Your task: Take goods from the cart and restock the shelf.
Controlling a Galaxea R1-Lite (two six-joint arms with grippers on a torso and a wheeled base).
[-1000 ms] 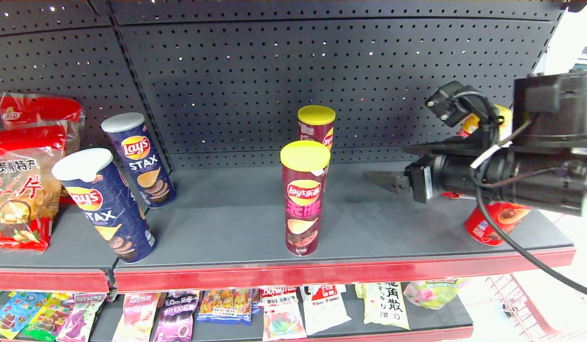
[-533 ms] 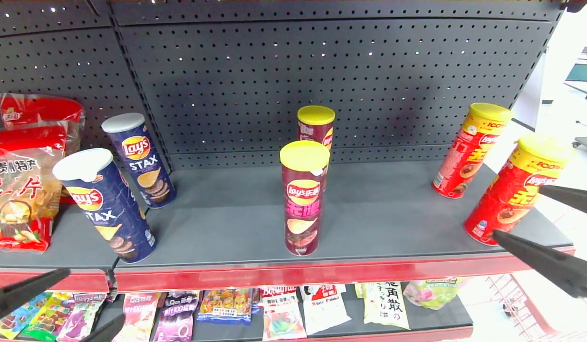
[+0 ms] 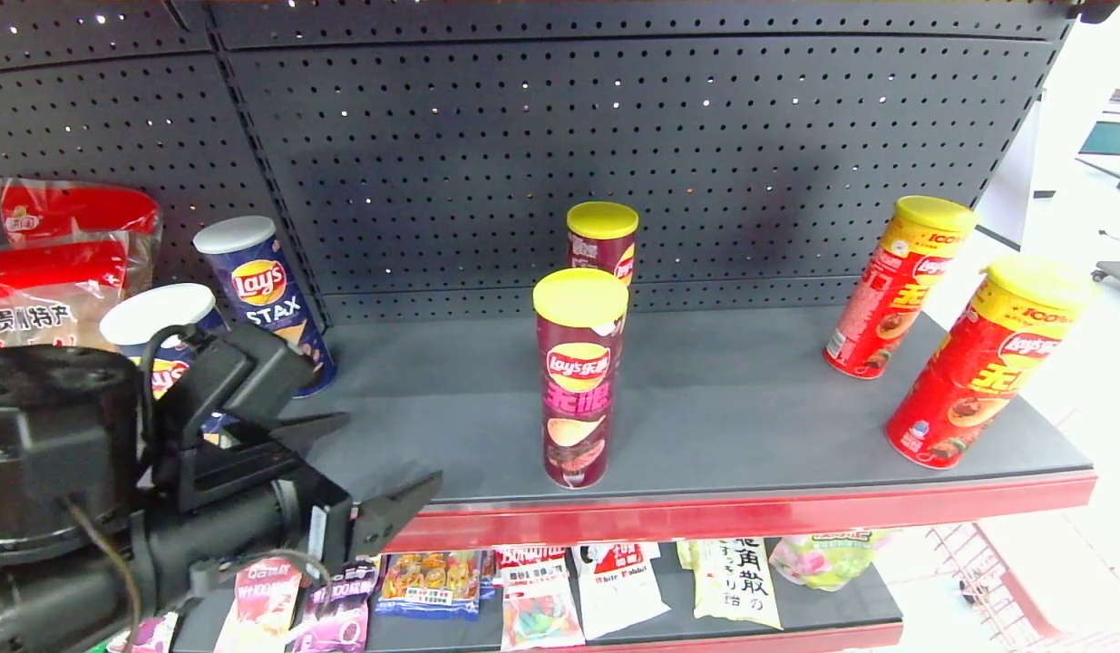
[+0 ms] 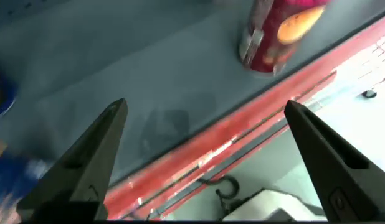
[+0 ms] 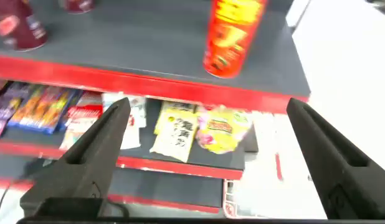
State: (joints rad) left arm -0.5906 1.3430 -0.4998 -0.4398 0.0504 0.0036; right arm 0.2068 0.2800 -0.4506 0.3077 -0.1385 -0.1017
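Note:
On the grey shelf (image 3: 723, 408) stand two maroon cans with yellow lids, one in front (image 3: 578, 381) and one behind it (image 3: 603, 238). Two red cans (image 3: 895, 286) (image 3: 990, 363) lean at the right end. Two blue cans stand at the left; the rear one (image 3: 265, 299) is in plain sight, while my left arm partly covers the front one (image 3: 160, 313). My left gripper (image 3: 383, 458) is open and empty over the shelf's front edge, left of the front maroon can (image 4: 273, 37). My right gripper (image 5: 208, 104) is open and empty, off the shelf front, below a red can (image 5: 233, 34).
Red snack bags (image 3: 43, 290) fill the shelf's far left. The red front lip (image 3: 750, 517) runs along the shelf edge. Several snack packets (image 3: 614, 580) lie on the lower shelf (image 5: 180, 134). A black pegboard wall (image 3: 614, 136) backs the shelf.
The right arm, which stood in front of the red cans, has dropped out of the head view. The left arm has moved further in at the lower left, covering the front blue can.

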